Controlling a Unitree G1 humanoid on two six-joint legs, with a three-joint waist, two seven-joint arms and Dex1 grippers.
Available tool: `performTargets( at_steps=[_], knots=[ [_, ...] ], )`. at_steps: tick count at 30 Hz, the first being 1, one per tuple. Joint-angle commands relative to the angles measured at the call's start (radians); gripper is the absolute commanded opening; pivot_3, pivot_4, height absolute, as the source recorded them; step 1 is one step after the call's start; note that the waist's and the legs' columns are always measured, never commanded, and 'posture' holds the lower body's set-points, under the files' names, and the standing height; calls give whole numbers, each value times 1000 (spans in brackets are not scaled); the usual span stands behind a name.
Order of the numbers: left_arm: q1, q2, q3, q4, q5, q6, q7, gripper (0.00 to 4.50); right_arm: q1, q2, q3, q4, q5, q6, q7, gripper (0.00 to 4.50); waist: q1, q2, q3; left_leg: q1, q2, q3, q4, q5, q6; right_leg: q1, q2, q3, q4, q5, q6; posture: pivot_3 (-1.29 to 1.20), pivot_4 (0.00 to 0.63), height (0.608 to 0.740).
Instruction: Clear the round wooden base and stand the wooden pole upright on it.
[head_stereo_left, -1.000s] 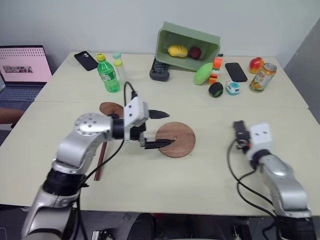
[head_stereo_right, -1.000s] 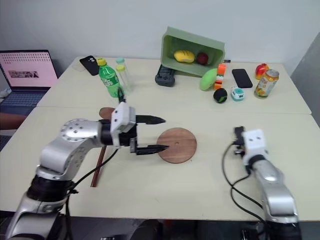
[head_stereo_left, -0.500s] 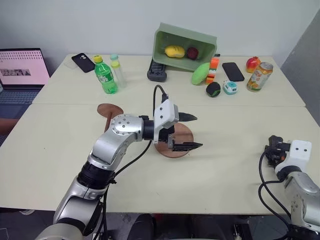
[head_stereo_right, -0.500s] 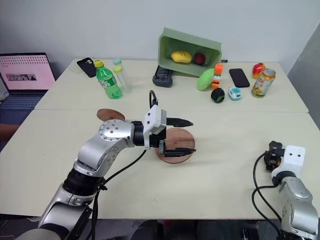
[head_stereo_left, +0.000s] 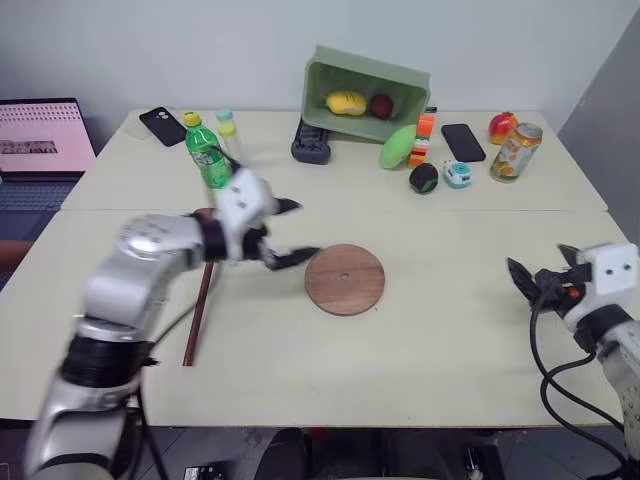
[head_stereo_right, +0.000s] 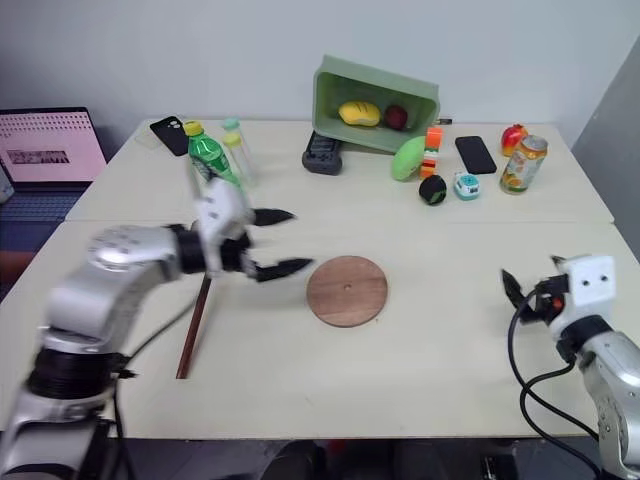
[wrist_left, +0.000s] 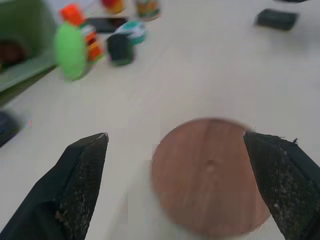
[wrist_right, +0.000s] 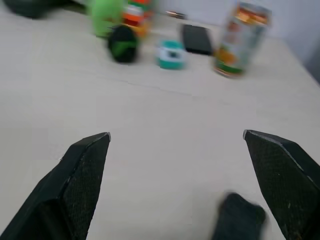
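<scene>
The round wooden base (head_stereo_left: 344, 279) lies flat mid-table with nothing on it, its small centre hole showing; in the left wrist view the round wooden base (wrist_left: 210, 180) sits just ahead of the fingers. My left gripper (head_stereo_left: 305, 230) hovers open and empty just left of the base. The wooden pole (head_stereo_left: 197, 315) lies flat on the table to the left, and my left arm covers its disc end. My right gripper (head_stereo_left: 537, 260) stands open and empty above bare table at the right edge, far from the base.
A tipped green bin (head_stereo_left: 367, 92) holding fruit stands at the back. A green bottle (head_stereo_left: 205, 152), phones (head_stereo_left: 461, 142), a black ball (head_stereo_left: 423, 178), a can (head_stereo_left: 508, 152) and a laptop (head_stereo_left: 38, 135) line the far table. A small dark object (wrist_right: 237, 217) lies near the right gripper.
The left gripper swung from over the base back to its left side, still open. The right gripper opened from shut and rose. The head view shifted slightly.
</scene>
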Motion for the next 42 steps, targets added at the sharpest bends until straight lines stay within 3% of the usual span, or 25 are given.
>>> performTargets(
  at_steps=[1, 5, 11, 19, 27, 35, 42],
  knots=[
    [54, 138, 107, 3, -25, 80, -44, 4500, -57, -66, 99, -79, 93, 4, 158, 4471, 3, 0, 0, 0, 0, -1, 0, 0, 0, 0, 0, -1, 0, 0, 0, 0, 150, 740],
    [87, 276, 159, 93, -67, 161, -128, 4500, -142, -128, 247, -91, 149, 26, 305, 4471, 11, -1, 2, -1, 0, -1, 0, 0, 0, 0, -1, -1, -1, 0, 0, 0, 150, 740],
    [-9, 349, 33, 268, -17, 233, -163, 4500, -254, -111, 401, -57, 124, 1, 373, 4471, 20, -4, 3, -1, -1, -3, 1, 0, 0, 2, -2, -4, -1, 0, 0, 0, 150, 740],
    [-305, 261, -224, 506, 104, 359, -164, 4500, -253, -47, 504, -148, 117, 15, 338, 4471, 14, -6, 4, -3, -3, -3, 1, 0, 0, -1, 0, -4, 0, 0, 0, 0, 150, 740],
    [-445, 150, -384, 736, 229, 350, -188, 4500, -263, -26, 556, -181, 101, 38, 302, 4471, 11, -6, 4, -3, -3, -3, 1, 0, 0, -2, 1, -4, 0, 0, 0, 0, 150, 740],
    [-512, 44, -384, 904, 296, 344, -136, 4500, -287, -32, 579, -186, 108, 50, 316, 4471, 11, -7, 4, -4, -2, -3, 2, 0, 0, -2, 0, -4, 0, 0, 0, 0, 150, 740],
    [-530, 20, -393, 959, 315, 430, -131, 4500, -310, -72, 597, -186, 118, 56, 373, 4471, 10, -7, 5, -4, -2, -3, 2, 0, -1, -2, -1, -4, 0, 0, 0, 0, 150, 740]
  ],
)
